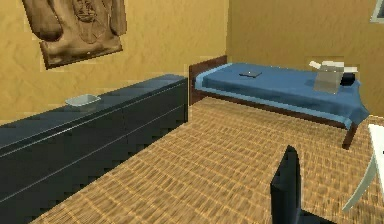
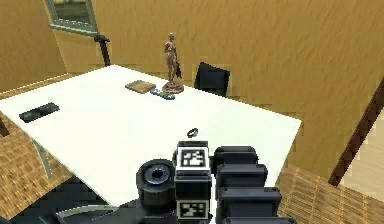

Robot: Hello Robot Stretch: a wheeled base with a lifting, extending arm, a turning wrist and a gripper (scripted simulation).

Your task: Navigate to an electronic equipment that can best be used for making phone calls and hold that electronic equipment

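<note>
White tabletop [image 2: 120, 130] spreads across the arm side view. Beside the statuette lies a small blue item, which I judge to be the phone, well apart from the hand [image 2: 152, 182] at the near edge. I cannot tell whether the hand grasps anything, as its far end is hard to make out. To do this step well, the base should move left until the phone lines up with the arm before any reach.

Soft, even light is filling both views; the white worktop [image 2: 120, 125] is looking bright, and shadow is lying under the bed [image 1: 280, 85].
</note>
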